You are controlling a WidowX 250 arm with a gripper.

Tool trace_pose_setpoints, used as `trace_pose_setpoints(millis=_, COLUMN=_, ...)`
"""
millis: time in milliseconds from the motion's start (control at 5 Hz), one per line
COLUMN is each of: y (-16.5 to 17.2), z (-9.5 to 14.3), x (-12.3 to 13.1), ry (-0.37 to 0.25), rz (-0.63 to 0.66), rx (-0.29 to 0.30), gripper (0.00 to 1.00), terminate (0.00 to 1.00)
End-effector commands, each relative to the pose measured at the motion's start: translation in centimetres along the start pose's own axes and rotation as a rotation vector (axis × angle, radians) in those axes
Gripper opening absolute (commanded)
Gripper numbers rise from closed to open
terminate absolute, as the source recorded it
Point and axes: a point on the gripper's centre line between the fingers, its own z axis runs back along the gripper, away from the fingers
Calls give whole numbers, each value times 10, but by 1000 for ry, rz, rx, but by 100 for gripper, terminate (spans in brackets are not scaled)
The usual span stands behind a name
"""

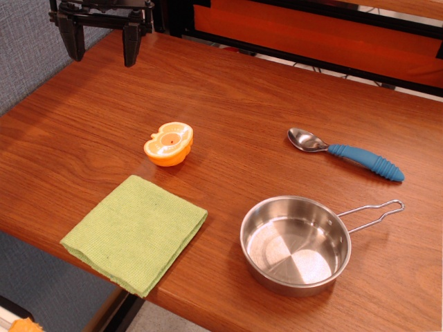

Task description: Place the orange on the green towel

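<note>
The orange (169, 144) is a small toy half orange lying cut face up on the wooden table, just beyond the far corner of the green towel (136, 233). The towel is a folded light green cloth lying flat near the table's front left edge. My gripper (102, 50) hangs open and empty above the table's far left corner, well behind and to the left of the orange. Its two black fingers (131, 45) point down, apart from each other.
A steel pan (295, 245) with a wire handle stands at the front right. A spoon (346, 153) with a blue handle lies behind it. A grey wall panel runs along the left side. The table's front edge passes just under the towel.
</note>
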Motion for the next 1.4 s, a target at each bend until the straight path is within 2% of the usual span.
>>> trace_pose_setpoints(millis=0, y=0, z=0, x=0, ry=0, rz=0, rx=0, gripper=100, terminate=0)
trace_pose_setpoints(millis=200, y=-26, z=-1, x=-10, ry=-14, rz=-121, rx=-78, gripper=100, terminate=0)
trace_pose_setpoints(millis=600, y=-67, z=-2, x=-41, ry=-52, rz=-350, rx=-180, gripper=100, terminate=0)
trace_pose_setpoints(millis=800, y=-79, z=-14, x=-44, ry=-51, rz=-464, rx=-172, gripper=100, terminate=0)
trace_pose_setpoints(millis=1200, y=-83, z=-28, x=-43, ry=-34, rz=-506, rx=-135, gripper=100, terminate=0)
